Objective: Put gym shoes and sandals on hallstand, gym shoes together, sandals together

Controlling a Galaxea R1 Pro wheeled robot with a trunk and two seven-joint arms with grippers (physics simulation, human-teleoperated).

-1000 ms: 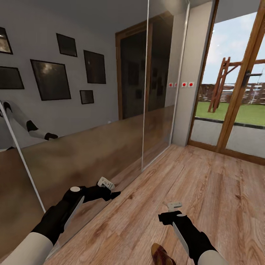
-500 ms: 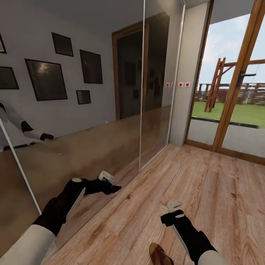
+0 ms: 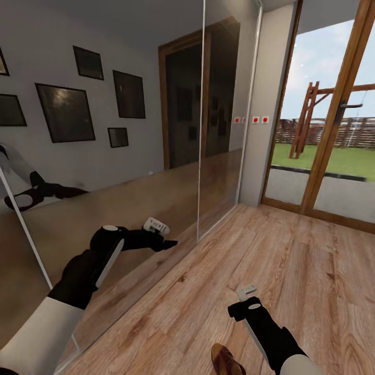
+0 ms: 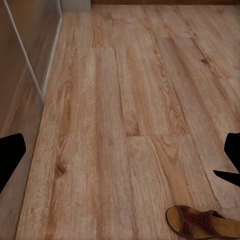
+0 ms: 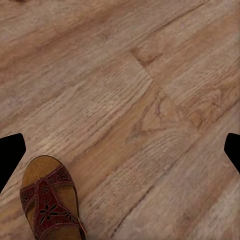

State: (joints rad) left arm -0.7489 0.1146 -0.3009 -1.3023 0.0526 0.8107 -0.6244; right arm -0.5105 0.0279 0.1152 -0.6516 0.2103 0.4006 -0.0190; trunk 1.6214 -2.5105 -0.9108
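One brown sandal (image 3: 226,360) with a tan footbed lies on the wood-plank corridor floor (image 3: 291,260) at the lower edge of the head view, just left of my right forearm. It is also seen as the sandal (image 4: 202,222) in the left wrist view and the sandal (image 5: 50,202) in the right wrist view. My right gripper (image 5: 120,152) hangs over bare planks beside it, fingers spread wide and empty. My left gripper (image 4: 120,160) is open too, held higher by the mirror, left gripper (image 3: 167,242). The gym shoes and the hallstand are out of view.
A mirrored sliding-door wardrobe (image 3: 130,172) runs along the left and reflects the framed pictures and my arm. A wood-framed glass door (image 3: 333,135) to the garden closes the far right. Open floor stretches ahead between them.
My left arm has risen and swung forward along the mirror. The view shifted slightly a second ago, then held. The right arm and the sandal have stayed put.
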